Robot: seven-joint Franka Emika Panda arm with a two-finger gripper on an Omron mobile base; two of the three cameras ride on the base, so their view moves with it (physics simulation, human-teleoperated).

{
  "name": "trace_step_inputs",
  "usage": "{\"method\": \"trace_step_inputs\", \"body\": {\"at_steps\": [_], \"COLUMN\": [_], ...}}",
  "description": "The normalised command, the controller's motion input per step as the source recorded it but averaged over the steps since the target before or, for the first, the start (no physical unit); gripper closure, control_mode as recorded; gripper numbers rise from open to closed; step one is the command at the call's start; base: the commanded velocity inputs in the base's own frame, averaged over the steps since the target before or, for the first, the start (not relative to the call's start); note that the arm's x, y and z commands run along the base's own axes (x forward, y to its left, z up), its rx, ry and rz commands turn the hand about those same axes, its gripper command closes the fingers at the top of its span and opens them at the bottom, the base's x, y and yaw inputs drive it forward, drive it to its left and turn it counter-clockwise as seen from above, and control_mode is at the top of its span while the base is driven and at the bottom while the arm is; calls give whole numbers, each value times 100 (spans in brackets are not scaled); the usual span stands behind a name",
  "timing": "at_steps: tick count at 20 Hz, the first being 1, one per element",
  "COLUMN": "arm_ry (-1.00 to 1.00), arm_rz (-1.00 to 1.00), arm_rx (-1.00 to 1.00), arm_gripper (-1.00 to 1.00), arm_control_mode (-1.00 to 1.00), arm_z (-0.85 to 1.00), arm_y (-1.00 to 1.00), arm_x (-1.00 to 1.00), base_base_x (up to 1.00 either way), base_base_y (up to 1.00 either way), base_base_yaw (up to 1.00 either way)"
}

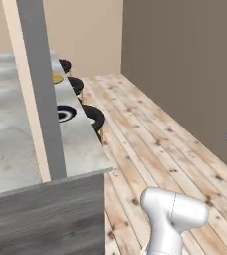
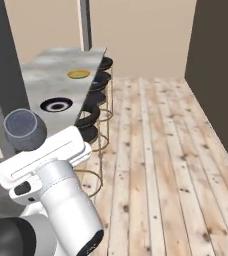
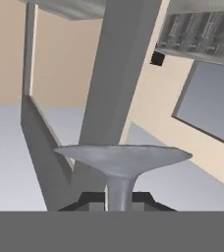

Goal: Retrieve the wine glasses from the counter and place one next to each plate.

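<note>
My gripper (image 3: 118,201) is shut on the thin stem of a wine glass (image 3: 121,160), whose round foot spreads wide just above the dark fingertips (image 3: 92,199). In the right base view the glass's bluish-grey bowl (image 2: 22,127) sticks out at the left, beside my white hand. Two plates lie on a long grey stone top (image 2: 46,90) ahead. The yellow-orange plate (image 2: 78,74) is the farther one and the navy plate with a white ring (image 2: 56,104) the nearer. In the left base view both plates (image 1: 58,78) (image 1: 65,113) lie near the top's right edge.
Black round stools (image 2: 88,116) line the stone top's floor side (image 1: 93,117). A grey post (image 1: 43,89) rises from the top near its close end. Plank floor (image 2: 156,150) runs to the right, bounded by a dark wall (image 1: 185,64).
</note>
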Motion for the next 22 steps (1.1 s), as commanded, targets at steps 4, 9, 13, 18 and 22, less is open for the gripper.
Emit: {"method": "trace_step_inputs", "body": {"at_steps": [4,9,13,18,22], "arm_ry": [0,0,0,0,0], "arm_rz": [0,0,0,0,0], "arm_rx": [0,0,0,0,0], "arm_gripper": [100,100,100,100,100], "arm_control_mode": [100,100,100,100,100], "arm_z": [0,0,0,0,0], "arm_y": [0,0,0,0,0], "arm_x": [0,0,0,0,0], "base_base_x": [57,56,71,74,77], "base_base_y": [-100,-100,-100,-100,-100], "base_base_yaw": [35,36,37,40,47]}}
